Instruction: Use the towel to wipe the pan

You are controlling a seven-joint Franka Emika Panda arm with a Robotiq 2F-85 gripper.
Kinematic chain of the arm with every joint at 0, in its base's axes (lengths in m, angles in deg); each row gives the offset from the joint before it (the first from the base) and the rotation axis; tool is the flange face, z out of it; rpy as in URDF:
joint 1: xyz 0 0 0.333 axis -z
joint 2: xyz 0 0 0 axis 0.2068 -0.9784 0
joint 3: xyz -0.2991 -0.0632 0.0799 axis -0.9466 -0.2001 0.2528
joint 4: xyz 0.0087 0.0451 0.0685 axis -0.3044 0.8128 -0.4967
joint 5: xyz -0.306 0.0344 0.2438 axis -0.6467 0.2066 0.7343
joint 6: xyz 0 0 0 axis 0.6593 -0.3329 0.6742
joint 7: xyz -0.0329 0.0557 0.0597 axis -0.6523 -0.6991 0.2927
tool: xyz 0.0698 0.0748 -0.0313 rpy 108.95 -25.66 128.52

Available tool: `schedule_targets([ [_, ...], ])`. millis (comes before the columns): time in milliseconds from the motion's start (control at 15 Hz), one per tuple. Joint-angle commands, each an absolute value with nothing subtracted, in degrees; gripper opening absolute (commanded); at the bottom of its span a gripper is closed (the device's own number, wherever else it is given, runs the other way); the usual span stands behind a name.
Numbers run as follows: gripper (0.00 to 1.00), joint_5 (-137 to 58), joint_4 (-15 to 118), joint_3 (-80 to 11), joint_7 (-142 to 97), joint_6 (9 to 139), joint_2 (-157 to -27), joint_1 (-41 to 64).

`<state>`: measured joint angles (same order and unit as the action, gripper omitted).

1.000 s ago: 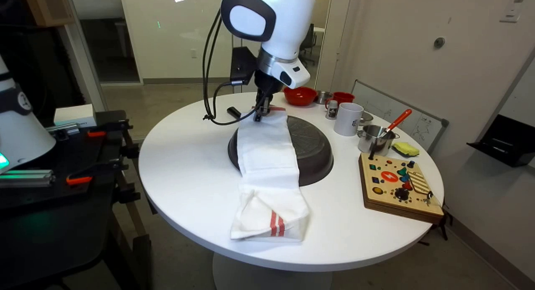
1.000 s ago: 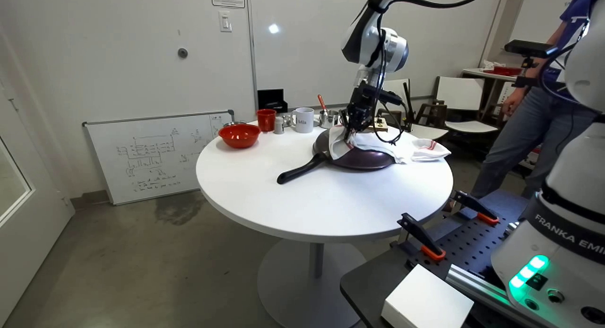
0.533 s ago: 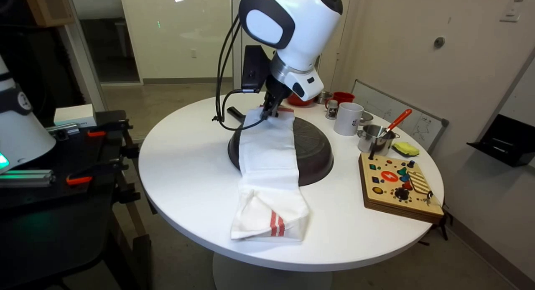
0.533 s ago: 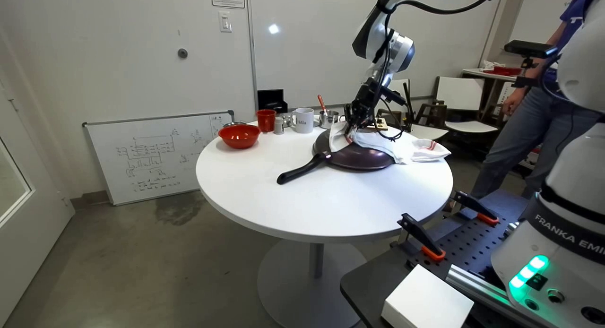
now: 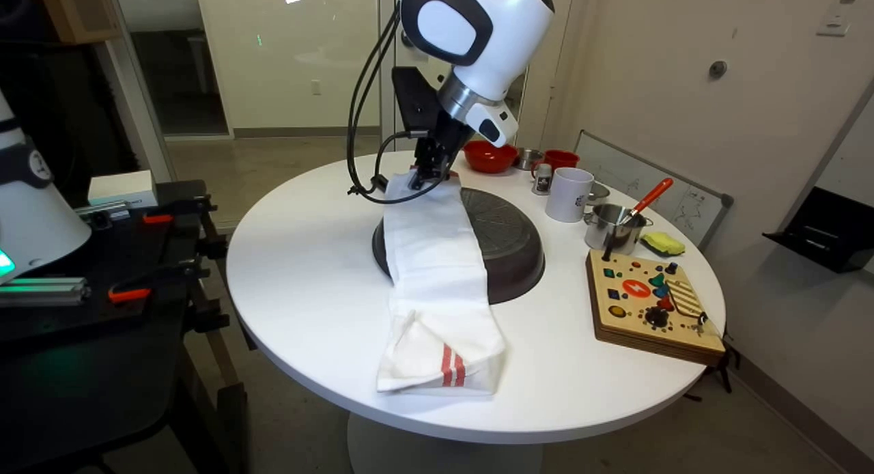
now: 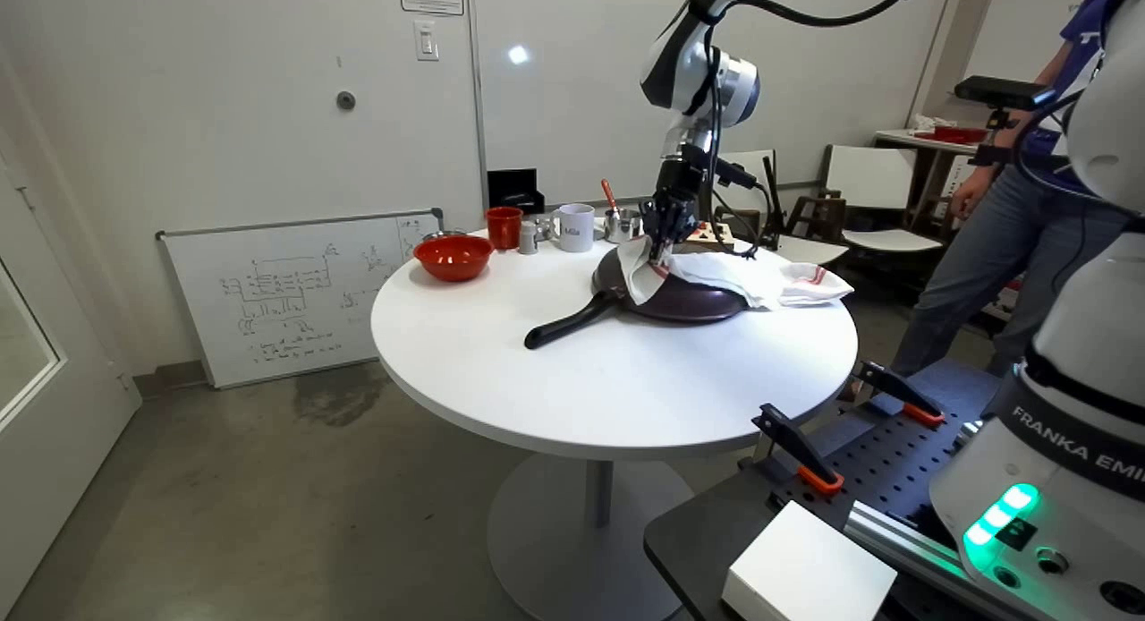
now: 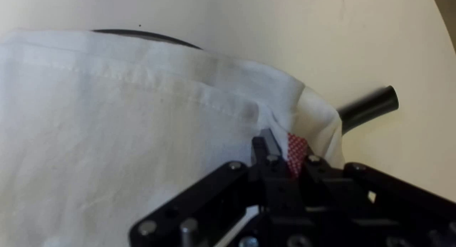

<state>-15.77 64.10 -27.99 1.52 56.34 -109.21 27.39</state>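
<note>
The dark pan (image 5: 509,235) lies upside down on the round white table, its base facing up. In an exterior view its black handle (image 6: 572,321) sticks out over the tabletop. Draped across the pan is the white towel (image 5: 437,255), whose red-striped far part rests folded on the table. My gripper (image 5: 418,182) is over the handle side of the pan, pointing down, with the towel's other end pinched in it. In the wrist view a red band of the towel (image 7: 124,115) runs between the fingers (image 7: 262,147), and cloth partly covers one fingertip. Most of the pan is hidden there.
Along the table's edge stand a red bowl (image 5: 490,157), a shaker (image 5: 541,179), a white mug (image 5: 569,194) and a metal pot (image 5: 608,229) with a red-handled utensil. A yellow-green sponge (image 5: 662,244) and a wooden knob board (image 5: 649,310) lie beyond. A person (image 6: 1029,182) stands nearby.
The gripper, with the towel's end, shifted slightly away from the handle, then came back toward the handle side. The towel's folded far part and the pan stayed put.
</note>
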Motion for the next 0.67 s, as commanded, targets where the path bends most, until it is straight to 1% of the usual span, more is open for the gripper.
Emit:
schedule_targets([
  [0, 0.06, -18.0, 63.8, -29.0, 2.7, 54.7, -111.4, 26.3],
  [400, 0.05, -17.8, 62.5, -31.6, -2.7, 57.3, -112.4, 26.3],
  [600, 0.05, -14.0, 60.3, -30.7, -1.0, 52.7, -113.3, 29.3],
])
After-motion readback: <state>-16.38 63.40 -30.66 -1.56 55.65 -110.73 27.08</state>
